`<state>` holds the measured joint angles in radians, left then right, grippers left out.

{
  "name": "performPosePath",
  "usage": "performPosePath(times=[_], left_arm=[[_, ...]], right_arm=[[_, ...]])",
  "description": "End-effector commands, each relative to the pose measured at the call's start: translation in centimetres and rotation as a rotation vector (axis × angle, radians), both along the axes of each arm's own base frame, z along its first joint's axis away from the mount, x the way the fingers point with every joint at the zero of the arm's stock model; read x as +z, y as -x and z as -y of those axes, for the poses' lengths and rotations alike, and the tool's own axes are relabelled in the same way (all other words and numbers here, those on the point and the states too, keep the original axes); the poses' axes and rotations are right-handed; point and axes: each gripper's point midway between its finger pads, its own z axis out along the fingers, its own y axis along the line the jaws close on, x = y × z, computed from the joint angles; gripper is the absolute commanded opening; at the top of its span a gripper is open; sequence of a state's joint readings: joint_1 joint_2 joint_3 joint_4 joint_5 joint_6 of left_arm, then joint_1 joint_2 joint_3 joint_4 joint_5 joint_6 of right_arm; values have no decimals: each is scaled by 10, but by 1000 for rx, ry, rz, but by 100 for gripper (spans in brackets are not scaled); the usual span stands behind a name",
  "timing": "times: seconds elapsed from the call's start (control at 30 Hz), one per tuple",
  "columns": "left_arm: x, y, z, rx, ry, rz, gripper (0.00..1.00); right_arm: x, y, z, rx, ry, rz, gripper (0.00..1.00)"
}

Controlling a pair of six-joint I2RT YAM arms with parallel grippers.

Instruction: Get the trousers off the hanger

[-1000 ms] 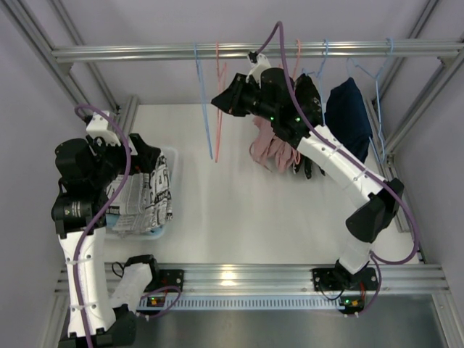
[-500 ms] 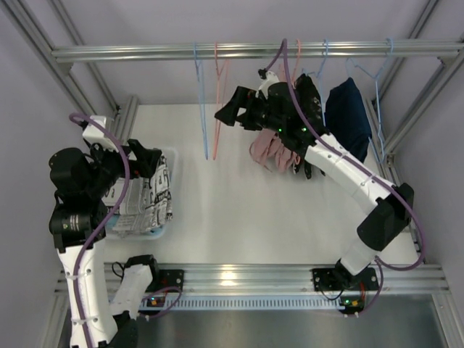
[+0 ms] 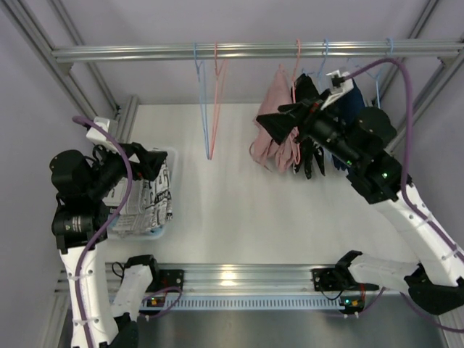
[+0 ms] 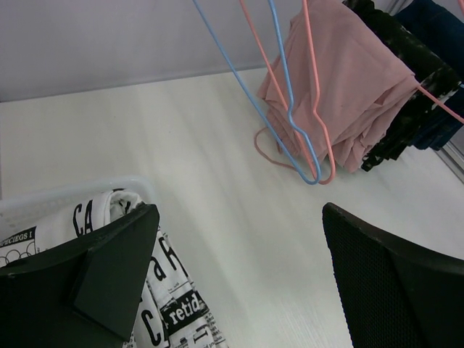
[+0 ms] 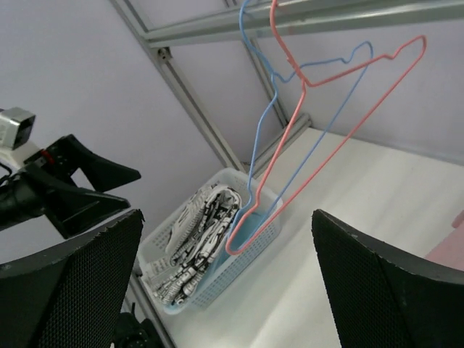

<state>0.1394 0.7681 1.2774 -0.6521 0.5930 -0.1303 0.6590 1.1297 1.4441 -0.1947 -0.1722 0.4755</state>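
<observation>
Jaws of the right gripper are standing wide apart with nothing between them. It is hanging in the air close to the dusty pink trousers and pointing left, toward two bare hangers. The pink trousers are hanging from a pink hanger on the metal rail, folded over and drooping toward the white table. Just to their right, a black patterned garment is hanging, and beyond it a dark blue garment, partly hidden by the right arm.

Further left on the rail, the bare blue hanger and the bare pink hanger are dangling side by side, well apart from the clothes.

At the table's left edge, the left gripper is hovering over the far rim of a white basket, its jaws also spread wide and gripping nothing. The newsprint-patterned trousers are lying crumpled in the basket, filling most of it. In the right wrist view, light blue cloth is showing through the basket's wall, beneath the printed pair.
</observation>
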Motion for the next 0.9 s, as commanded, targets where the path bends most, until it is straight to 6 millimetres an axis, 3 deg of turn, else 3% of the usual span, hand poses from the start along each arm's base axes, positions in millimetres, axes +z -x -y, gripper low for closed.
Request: performPosePath(times=[0.0, 0.13, 0.23, 0.57, 0.73, 0.83, 0.87], left_arm=[[12, -3, 5, -35, 5, 60, 99], [13, -5, 5, -37, 9, 61, 99], [13, -6, 5, -36, 9, 58, 99], [13, -9, 0, -9, -3, 61, 99], [11, -10, -2, -2, -10, 59, 99], [6, -13, -2, -3, -14, 48, 99], [5, -14, -3, -2, -15, 49, 99]], right_arm=[[10, 3, 29, -77, 12, 81, 98], [-9, -12, 60, -165, 36, 34, 99], [-21, -26, 71, -203, 71, -5, 98], [-59, -84, 70, -262, 126, -133, 92], [-76, -99, 63, -255, 134, -178, 89], [-77, -101, 52, -193, 80, -169, 81], [-65, -99, 46, -147, 38, -121, 77]])
